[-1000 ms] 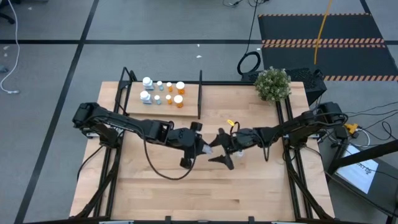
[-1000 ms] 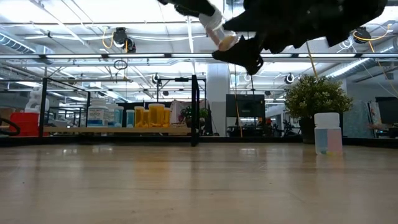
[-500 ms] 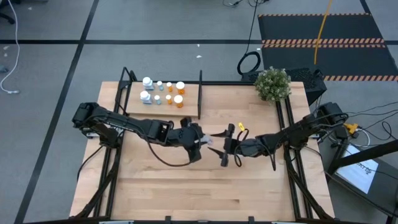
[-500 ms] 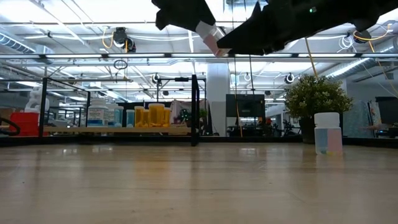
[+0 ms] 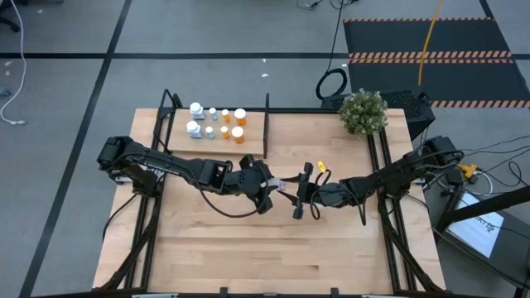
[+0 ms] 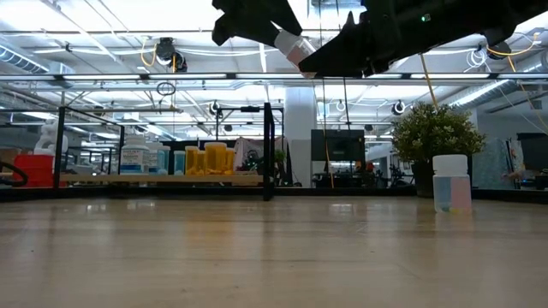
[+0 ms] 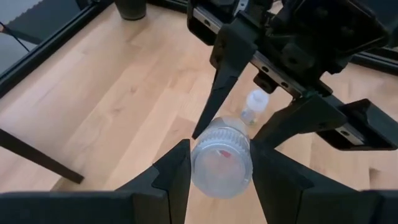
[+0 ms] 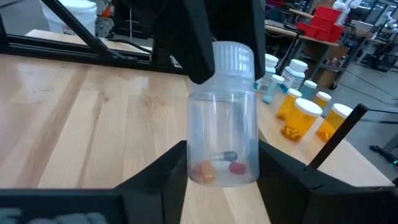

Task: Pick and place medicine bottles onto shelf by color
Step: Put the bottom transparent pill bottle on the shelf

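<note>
Clear bottle (image 8: 222, 118) lies tilted between both grippers: left gripper (image 7: 219, 167) pinches its cap end, right gripper (image 8: 221, 163) clasps its base.

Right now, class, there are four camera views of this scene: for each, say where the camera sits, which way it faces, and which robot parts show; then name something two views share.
High view: above the table, facing down at a slant; both arms, the shelf, a potted plant.
Low view: at tabletop height, facing level toward the room; both arms overhead, a white-capped bottle standing.
Left wrist view: behind the left gripper, which holds a clear bottle; right gripper opposite.
Right wrist view: behind the right gripper around the same bottle.
Shared: both wrist views show the clear bottle.
</note>
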You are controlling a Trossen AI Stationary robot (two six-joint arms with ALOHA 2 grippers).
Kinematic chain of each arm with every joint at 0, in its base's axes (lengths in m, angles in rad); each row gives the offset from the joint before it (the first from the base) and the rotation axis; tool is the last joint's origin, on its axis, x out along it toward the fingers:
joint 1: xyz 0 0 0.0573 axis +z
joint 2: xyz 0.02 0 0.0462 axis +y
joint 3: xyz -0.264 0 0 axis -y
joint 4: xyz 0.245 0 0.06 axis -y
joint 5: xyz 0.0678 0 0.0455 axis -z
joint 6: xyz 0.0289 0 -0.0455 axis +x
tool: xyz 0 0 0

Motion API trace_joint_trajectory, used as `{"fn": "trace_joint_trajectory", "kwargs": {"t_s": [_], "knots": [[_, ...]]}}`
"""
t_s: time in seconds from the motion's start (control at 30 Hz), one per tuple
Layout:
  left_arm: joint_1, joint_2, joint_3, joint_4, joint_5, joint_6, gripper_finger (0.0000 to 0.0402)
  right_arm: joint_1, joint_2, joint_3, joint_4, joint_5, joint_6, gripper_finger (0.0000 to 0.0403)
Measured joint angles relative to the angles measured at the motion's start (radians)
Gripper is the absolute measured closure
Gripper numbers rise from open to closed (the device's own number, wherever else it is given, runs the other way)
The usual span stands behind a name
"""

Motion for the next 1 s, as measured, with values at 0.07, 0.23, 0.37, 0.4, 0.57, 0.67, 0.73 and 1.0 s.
{"fn": "trace_joint_trajectory", "kwargs": {"t_s": [0.07,0.23,0.37,0.4,0.57,0.67,0.73,1.0], "knots": [[0.000,0.000,0.000,-0.002,0.000,0.002,0.0252,0.000,0.000,0.000,-0.002,0.000,0.000,0.0249],[0.000,0.000,0.000,-0.002,0.003,0.047,0.0252,0.000,0.000,0.000,-0.007,-0.001,0.006,0.0254],[-0.004,0.000,0.000,0.000,0.008,0.146,0.0225,0.000,0.000,0.000,-0.009,-0.011,0.055,0.0238],[-0.007,0.000,0.000,0.000,0.008,0.164,0.0211,0.000,0.000,0.000,-0.013,-0.029,0.069,0.0236],[-0.014,-0.002,0.000,0.009,0.010,0.281,0.0129,-0.001,0.001,0.000,-0.017,-0.135,0.156,0.0245],[-0.025,-0.009,0.000,0.013,0.021,0.438,0.0094,-0.012,0.001,0.000,-0.016,-0.229,0.217,0.0250],[-0.042,-0.010,0.000,0.012,0.040,0.561,0.0080,-0.026,0.001,0.000,-0.017,-0.301,0.269,0.0249],[-0.054,-0.010,0.000,-0.049,0.191,0.793,0.0081,-0.103,0.001,-0.001,-0.010,-0.554,0.353,0.0241]]}}
